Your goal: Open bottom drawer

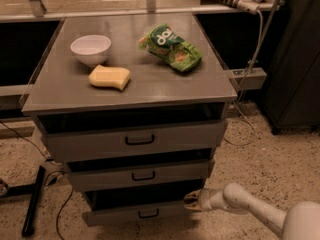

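At the lower right of the camera view, pale robot arm (260,211) reaching leftward along the floor toward a grey three-drawer cabinet. Gripper (191,200) at the arm's tip, low against the cabinet's right side, at the upper right corner of the bottom drawer (115,216), touching or just beside its top edge. Clenched or released: cannot tell from here. Nothing seen carried in the gripper.

Bottom drawer lowest in the stack and the narrowest front, with a small black bar handle (148,214) at its centre. Dark opening visible above its front panel, the panel standing a little forward. Gripper well to the right of that handle, not on it.

Above, middle drawer (100,180) and top drawer (90,145), each with its own black bar handle.

On the cabinet top (150,91): white bowl (91,49) at rear left; yellow sponge (109,77) just in front of the bowl; green snack bag (171,49) at rear right, large white letters on it, possibly "pop", not clearly legible.

Around the cabinet: speckled floor (280,159); black stand leg (34,200) lying at the left with a thin cable near it; grey power strip (246,77) and hanging cords to the right; dark cupboard (295,59) at the far right.
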You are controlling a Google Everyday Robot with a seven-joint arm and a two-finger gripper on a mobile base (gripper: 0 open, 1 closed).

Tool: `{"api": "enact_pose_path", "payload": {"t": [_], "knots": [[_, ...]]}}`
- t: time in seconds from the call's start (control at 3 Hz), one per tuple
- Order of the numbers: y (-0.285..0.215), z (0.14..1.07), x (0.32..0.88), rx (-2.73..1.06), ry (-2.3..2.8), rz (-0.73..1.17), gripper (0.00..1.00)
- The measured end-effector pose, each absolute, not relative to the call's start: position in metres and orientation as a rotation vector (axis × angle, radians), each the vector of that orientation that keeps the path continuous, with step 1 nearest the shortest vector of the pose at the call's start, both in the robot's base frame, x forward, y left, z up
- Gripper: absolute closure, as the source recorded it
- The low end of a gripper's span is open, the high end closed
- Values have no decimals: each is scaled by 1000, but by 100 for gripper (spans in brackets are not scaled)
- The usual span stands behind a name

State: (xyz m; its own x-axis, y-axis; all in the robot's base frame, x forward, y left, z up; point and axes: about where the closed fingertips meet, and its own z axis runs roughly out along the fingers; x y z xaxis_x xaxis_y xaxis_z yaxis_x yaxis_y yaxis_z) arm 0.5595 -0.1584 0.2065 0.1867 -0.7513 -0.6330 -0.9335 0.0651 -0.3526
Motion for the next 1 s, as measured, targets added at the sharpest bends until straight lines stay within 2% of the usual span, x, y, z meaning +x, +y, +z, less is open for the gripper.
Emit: {"api": "enact_pose_path", "payload": {"t": [1.0], "knots": [[-158, 206, 559, -1722, 1602, 311, 18]]}}
